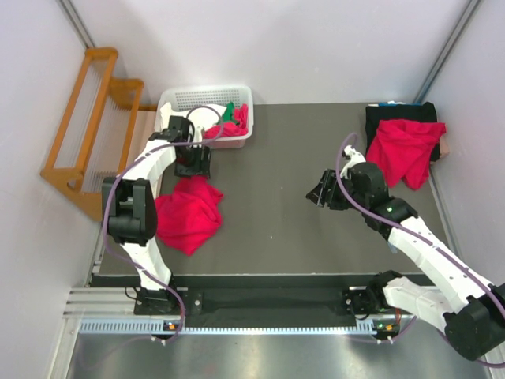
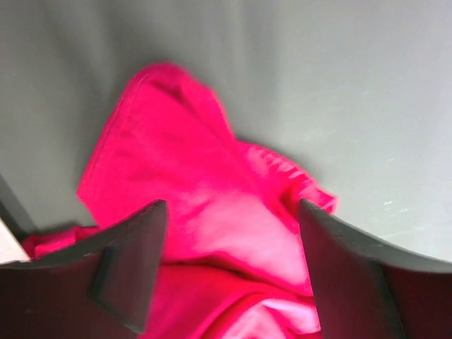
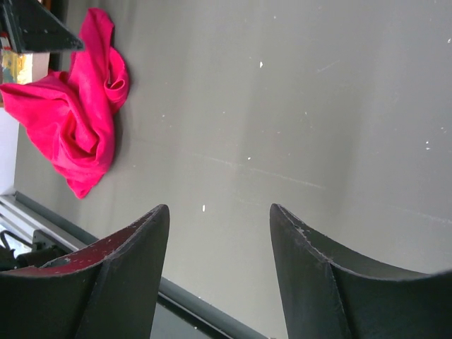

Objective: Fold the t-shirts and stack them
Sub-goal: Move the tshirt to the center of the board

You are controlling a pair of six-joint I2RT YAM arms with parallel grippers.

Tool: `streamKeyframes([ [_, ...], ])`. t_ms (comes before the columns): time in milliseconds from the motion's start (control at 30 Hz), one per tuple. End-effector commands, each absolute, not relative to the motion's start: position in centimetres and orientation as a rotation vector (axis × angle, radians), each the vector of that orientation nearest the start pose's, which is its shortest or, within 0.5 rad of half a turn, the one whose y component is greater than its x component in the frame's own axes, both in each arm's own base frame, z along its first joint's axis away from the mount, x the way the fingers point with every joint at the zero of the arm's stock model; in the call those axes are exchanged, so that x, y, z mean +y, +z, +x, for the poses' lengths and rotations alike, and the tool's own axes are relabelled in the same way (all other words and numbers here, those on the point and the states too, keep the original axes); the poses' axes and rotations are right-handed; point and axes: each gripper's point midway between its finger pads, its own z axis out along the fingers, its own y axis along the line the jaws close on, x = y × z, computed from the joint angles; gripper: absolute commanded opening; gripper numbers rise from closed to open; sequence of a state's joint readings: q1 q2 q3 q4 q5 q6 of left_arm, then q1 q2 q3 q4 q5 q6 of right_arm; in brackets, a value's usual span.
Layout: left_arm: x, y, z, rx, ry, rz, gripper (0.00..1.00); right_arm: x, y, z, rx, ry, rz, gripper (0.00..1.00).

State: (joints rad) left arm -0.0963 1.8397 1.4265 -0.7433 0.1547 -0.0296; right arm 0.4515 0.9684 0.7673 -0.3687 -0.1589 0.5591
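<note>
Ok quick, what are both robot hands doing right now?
Left gripper: open, over a crumpled red t-shirt.
Right gripper: open, holding nothing.

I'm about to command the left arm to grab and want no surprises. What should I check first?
1. Left fingers spread apart: ok.
2. Crumpled t-shirt sits under the gap between them: ok.
3. Fingers already touching cloth: cannot tell.
4. Right fingers apart and empty, over bare table: ok.
5. Shirt flat enough to fold: not ok, bunched.
6. Second t-shirt out of the way at far right: ok.
</note>
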Motion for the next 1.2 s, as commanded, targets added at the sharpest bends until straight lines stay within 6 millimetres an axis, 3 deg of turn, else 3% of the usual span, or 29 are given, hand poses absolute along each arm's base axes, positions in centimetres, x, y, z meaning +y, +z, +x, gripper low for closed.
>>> streamKeyframes([
  [0, -7.4, 10.2, 40.5, 2.671, -0.273, 0.147, 0.64, 18.7, 21.0, 25.9, 2.134, 0.794, -0.016, 0.59],
  [33, -7.4, 9.9, 40.5, 2.680, -0.269, 0.147, 0.51, 18.6, 21.0, 25.9, 2.135, 0.790, -0.018, 0.59],
  [100, -7.3, 9.6, 40.4, 2.691, -0.264, 0.148, 0.46, 18.5, 21.4, 25.9, 2.128, 0.783, -0.022, 0.59],
  [267, -6.6, 8.6, 40.4, 2.715, -0.209, 0.130, 0.82, 18.2, 22.4, 25.7, 2.105, 0.775, -0.032, 0.59],
  [333, -6.5, 8.3, 40.5, 2.721, -0.203, 0.124, 0.86, 18.2, 22.9, 25.6, 2.092, 0.779, -0.036, 0.59],
  [433, -6.3, 7.9, 40.9, 2.734, -0.161, 0.108, 0.84, 18.1, 22.9, 25.5, 2.089, 0.778, -0.032, 0.59],
  [467, -6.2, 7.8, 41.1, 2.734, -0.143, 0.099, 0.77, 18.1, 23.2, 25.5, 2.082, 0.779, -0.035, 0.59],
  [667, -6.2, 5.5, 41.2, 2.789, -0.065, 0.096, 0.59, 18.0, 23.8, 25.3, 2.064, 0.786, -0.028, 0.59],
  [900, -5.7, 6.0, 41.9, 2.775, -0.009, 0.092, 0.04, 17.7, 24.2, 25.2, 2.048, 0.778, -0.025, 0.59],
  [1000, -5.8, 7.6, 42.5, 2.745, -0.016, 0.093, 0.00, 17.7, 24.0, 25.3, 2.051, 0.776, -0.026, 0.57],
  [1100, -7.6, 11.9, 43.9, 2.657, -0.048, 0.137, 0.00, 17.8, 23.5, 25.4, 2.062, 0.778, -0.024, 0.57],
  [1133, -9.8, 14.8, 44.9, 2.584, -0.074, 0.194, 0.00, 17.8, 23.4, 25.4, 2.065, 0.779, -0.024, 0.57],
  [1167, -11.2, 16.3, 44.7, 2.559, -0.084, 0.256, 0.00, 17.9, 23.4, 25.5, 2.062, 0.781, -0.022, 0.56],
])
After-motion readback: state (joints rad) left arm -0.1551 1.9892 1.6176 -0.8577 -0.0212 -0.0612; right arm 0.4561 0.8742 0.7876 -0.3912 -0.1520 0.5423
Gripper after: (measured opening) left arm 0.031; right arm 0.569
